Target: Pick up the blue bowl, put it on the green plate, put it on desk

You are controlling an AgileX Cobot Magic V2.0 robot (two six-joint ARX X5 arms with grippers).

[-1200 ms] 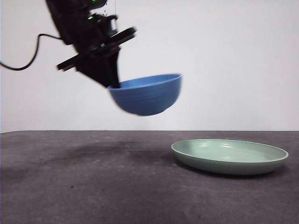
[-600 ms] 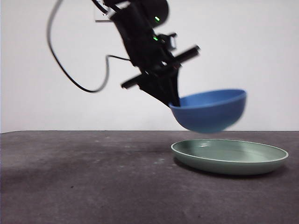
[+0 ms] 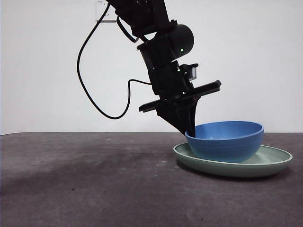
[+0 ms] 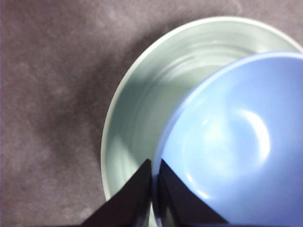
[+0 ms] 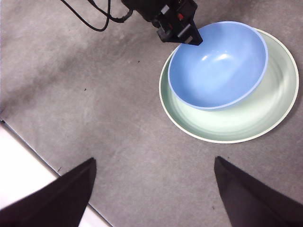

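Jaws of the left gripper (image 4: 152, 182) pinch the near rim of the blue bowl (image 3: 225, 140), which sits inside the green plate (image 3: 274, 162), off-centre toward the arm. Release should be straight, then lift clear without tipping the bowl. Open surface (image 3: 85, 184) lies alongside. The right gripper (image 5: 154, 189) waits high, jaws spread.

place: lab-like test bench | signs: bare white wall (image 3: 265, 56) | dark grey-brown matte desk (image 3: 94, 189) | black cable (image 3: 94, 94)
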